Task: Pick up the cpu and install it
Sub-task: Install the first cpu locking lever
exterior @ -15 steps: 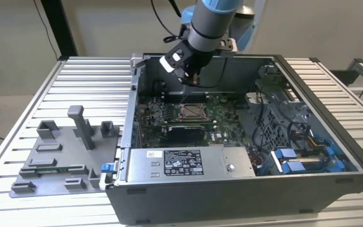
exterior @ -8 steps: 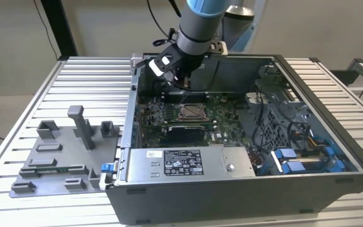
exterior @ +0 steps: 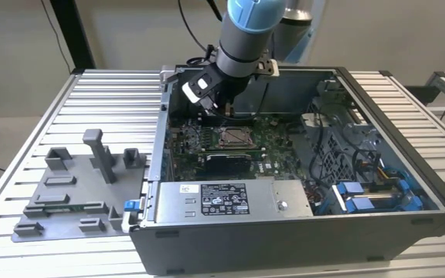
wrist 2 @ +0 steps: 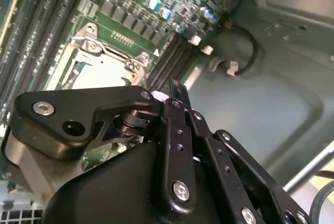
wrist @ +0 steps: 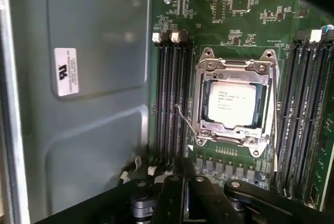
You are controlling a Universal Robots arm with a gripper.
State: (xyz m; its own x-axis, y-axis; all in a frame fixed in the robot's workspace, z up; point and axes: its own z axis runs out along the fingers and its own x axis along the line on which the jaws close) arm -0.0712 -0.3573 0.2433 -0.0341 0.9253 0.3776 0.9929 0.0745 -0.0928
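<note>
The cpu (wrist: 232, 104), a small square chip with a pale silvery top, lies inside the metal-framed socket (wrist: 209, 67) on the green motherboard; in the second wrist view the cpu (wrist 2: 96, 78) is partly covered by the gripper's body. The socket (exterior: 233, 136) sits mid-board in the open computer case. My gripper (exterior: 225, 111) hangs just above the board, towards the case's back wall from the socket. Its black fingers are shut together with nothing between them in both wrist views (wrist: 182, 171) (wrist 2: 176, 91). They stand beside the memory slots (wrist: 169, 98), clear of the cpu.
A thin wire lever (wrist: 185, 120) sticks out from the socket towards the memory slots. The case's grey wall (wrist: 94, 104) lies close by. A power supply (exterior: 230, 200) and blue drive holders (exterior: 377, 194) fill the case's front. A grey fixture plate (exterior: 76, 191) rests on the table at the exterior view's left.
</note>
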